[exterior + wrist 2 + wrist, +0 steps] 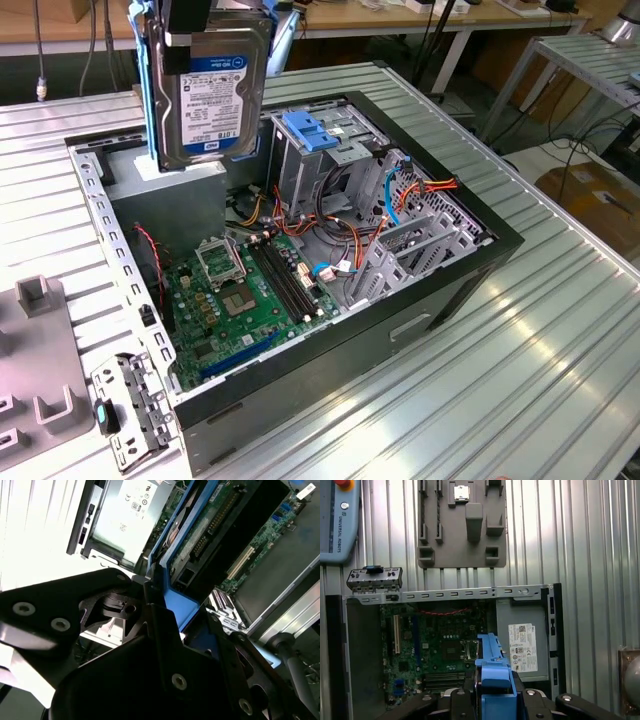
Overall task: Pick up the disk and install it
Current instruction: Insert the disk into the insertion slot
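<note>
While it hangs clear of the open computer case, the disk stands on end. Its long axis runs up & down, its label face is turned toward the exterior view, and a blue rail runs along its side edge. It sits over the far corner of the case at the exterior view's left, above the grey power supply & apart from it.

Just beside the disk, to the exterior view's right, stands the tall grey cage w/ a blue latch on top. A tangle of orange & red cables lies at the cage's foot, w/ thin light-blue cables further right. The green motherboard lies on the case floor. The case rests on a ribbed metal table. A grey fixture plate & a small metal bracket lie outside the case at the exterior view's left, and a control pendant shows in the first wrist view.

The gripper reaches down from above & is clamped on the disk's upper end. In the second wrist view its black fingers pinch the blue rail, and the disk's circuit-board side runs down toward the case. The first wrist view looks straight down into the case.
</note>
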### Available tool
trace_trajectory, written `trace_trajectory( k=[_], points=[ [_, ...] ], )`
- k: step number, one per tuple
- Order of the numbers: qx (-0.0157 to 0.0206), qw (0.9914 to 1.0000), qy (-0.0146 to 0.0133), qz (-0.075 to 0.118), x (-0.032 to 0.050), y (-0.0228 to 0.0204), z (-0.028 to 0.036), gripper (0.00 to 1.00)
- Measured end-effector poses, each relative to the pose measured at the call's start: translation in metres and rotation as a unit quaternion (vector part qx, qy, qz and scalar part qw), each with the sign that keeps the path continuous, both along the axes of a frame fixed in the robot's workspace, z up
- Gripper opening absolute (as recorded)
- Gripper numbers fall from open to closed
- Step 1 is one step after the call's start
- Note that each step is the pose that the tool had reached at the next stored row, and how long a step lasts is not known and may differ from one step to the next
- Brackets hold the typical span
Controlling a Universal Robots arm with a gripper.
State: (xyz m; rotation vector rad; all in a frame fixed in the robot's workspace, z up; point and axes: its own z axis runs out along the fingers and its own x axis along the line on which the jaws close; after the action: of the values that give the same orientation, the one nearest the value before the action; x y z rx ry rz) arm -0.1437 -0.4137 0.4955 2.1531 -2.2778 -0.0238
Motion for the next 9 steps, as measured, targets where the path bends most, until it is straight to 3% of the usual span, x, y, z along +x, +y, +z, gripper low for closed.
trace_trajectory(
  k=[9],
  points=[
    [0.0,1.0,0.0,0.0,0.0,-0.0091,0.0,0.37]
  ],
)
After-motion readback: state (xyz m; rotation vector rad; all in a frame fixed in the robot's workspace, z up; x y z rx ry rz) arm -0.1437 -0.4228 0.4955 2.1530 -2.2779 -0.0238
